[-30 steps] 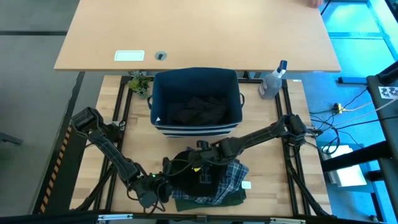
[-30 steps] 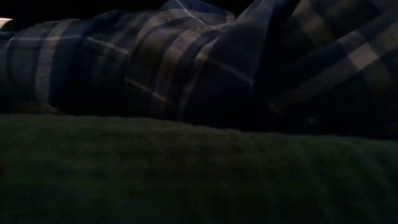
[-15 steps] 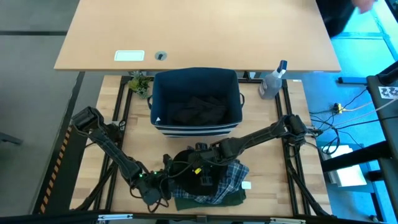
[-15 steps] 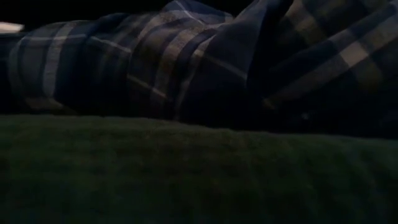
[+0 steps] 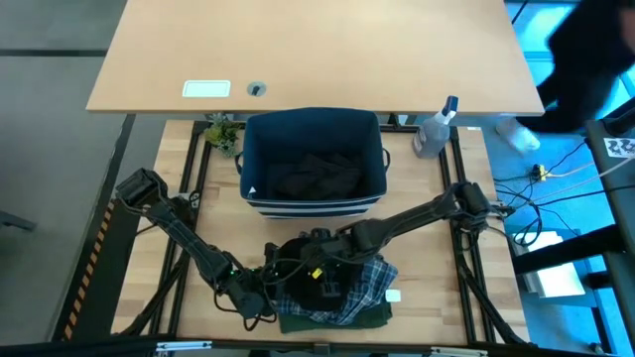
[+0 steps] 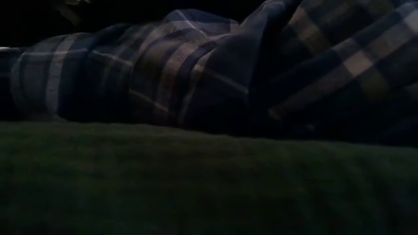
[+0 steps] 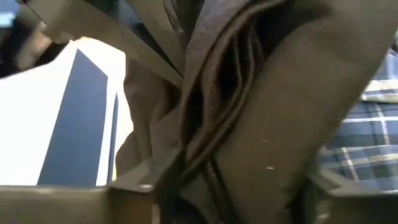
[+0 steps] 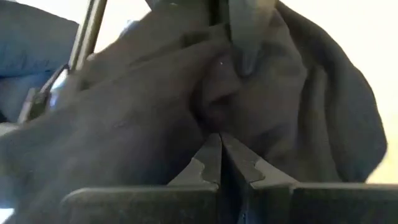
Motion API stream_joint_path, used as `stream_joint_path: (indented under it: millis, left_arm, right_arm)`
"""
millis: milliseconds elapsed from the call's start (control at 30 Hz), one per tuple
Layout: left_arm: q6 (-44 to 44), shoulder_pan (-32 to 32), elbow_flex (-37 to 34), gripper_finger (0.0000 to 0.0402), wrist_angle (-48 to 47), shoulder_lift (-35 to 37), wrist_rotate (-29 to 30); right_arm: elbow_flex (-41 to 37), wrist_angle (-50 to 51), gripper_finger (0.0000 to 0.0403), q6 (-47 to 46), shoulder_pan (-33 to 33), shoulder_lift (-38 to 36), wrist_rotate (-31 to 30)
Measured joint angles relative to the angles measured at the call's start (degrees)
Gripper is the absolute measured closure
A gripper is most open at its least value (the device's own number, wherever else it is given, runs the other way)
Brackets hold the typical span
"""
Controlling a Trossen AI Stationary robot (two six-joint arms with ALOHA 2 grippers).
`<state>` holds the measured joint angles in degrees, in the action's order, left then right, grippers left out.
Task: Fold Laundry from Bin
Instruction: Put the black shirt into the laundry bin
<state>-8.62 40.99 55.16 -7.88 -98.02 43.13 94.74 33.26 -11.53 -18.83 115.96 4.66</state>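
Observation:
The navy bin point(image 5: 377, 169) stands at the table's far middle with a dark garment point(image 5: 316, 177) inside. Near the front edge lies a pile. The olive-green garment point(image 5: 342, 317) is at the bottom and the plaid shirt point(image 5: 369, 280) lies on it. The low view shows both, the olive garment point(image 6: 196, 183) in front of the plaid shirt point(image 6: 157, 72). The black garment point(image 5: 298, 260) is bunched on the pile's left. My right gripper point(image 8: 219, 138) is shut on it from the far right. My left gripper point(image 5: 266, 295) is open at the pile's left, around dark folds point(image 7: 249, 93). My left gripper has a bundle of several dark cloth folds point(image 7: 205, 155) between its open fingers point(image 7: 134, 186), slanting down from the table's left. The folds lie against the fingers, which are not closed on them. My right gripper pinches a bunched part of the black garment point(image 8: 208, 112) at its fingertips, slanting down from the far right. The cloth gathers into creases at the pinch, and the rest lies on the pile.
A clear spray bottle point(image 5: 434, 131) stands at the far right beside the bin and a small plant point(image 5: 223, 131) at its left. A white tag point(image 5: 394, 295) lies right of the pile. Bare wood shows on both sides of the pile.
My left gripper has moved down slightly at the left side of the pile. The plaid shirt has shifted slightly in the low view. My right gripper has stayed where it was.

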Motion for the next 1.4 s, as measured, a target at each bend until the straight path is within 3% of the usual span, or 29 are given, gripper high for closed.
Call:
stream_joint_path:
  millis: [67, 233, 367, 533, 600, 700, 800, 933, 1167, 1400]
  left_arm:
    - [0.2, 0.0, 0.0, 0.0241, -0.1, 0.0, 0.0]
    - [1.6, 0.0, 0.0, 0.0366, -0.2, 0.0, -0.4]
    - [3.9, 0.0, 0.5, 0.0366, -0.4, 0.0, 0.6]
    - [7.0, 0.0, 2.6, 0.0366, -0.6, 0.0, 1.1]
    - [8.3, 0.0, 3.4, 0.0366, -0.6, 0.0, 1.2]
    - [9.7, 0.0, 4.4, 0.0366, -0.8, 0.0, 1.3]
    - [10.7, 0.0, 4.9, 0.0366, -0.8, 0.5, 1.7]
    - [10.8, -0.5, 4.9, 0.0366, -1.1, 1.7, 2.0]
    - [10.7, -1.6, 5.0, 0.0366, -3.1, 2.5, 1.9]
    - [10.7, -3.1, 5.0, 0.0366, -3.6, 2.6, -0.8]
  right_arm:
    - [0.8, 1.9, 0.0400, 0.0, -0.5, -0.7, -0.8]
    - [6.0, 11.0, 0.0400, 0.0, -3.5, -3.3, -13.2]
    - [11.8, 19.0, 0.0400, 0.0, -8.1, -3.6, -28.5]
    - [13.8, 20.2, 0.0400, 1.4, -15.4, -4.0, -51.4]
    - [13.6, 20.7, 0.0400, 1.4, -17.5, -3.6, -55.1]
    - [12.8, 20.7, 0.0400, 0.1, -19.3, -3.4, -52.9]
    - [12.0, 19.7, 0.0398, -1.5, -19.4, -3.4, -45.9]
    - [11.8, 16.9, 0.0361, -4.6, -19.4, -3.3, -37.0]
    - [11.8, 9.6, 0.0206, -2.7, -19.4, -2.5, -31.0]
    - [11.8, 11.7, 0.0043, -1.3, -18.5, 0.9, -27.4]
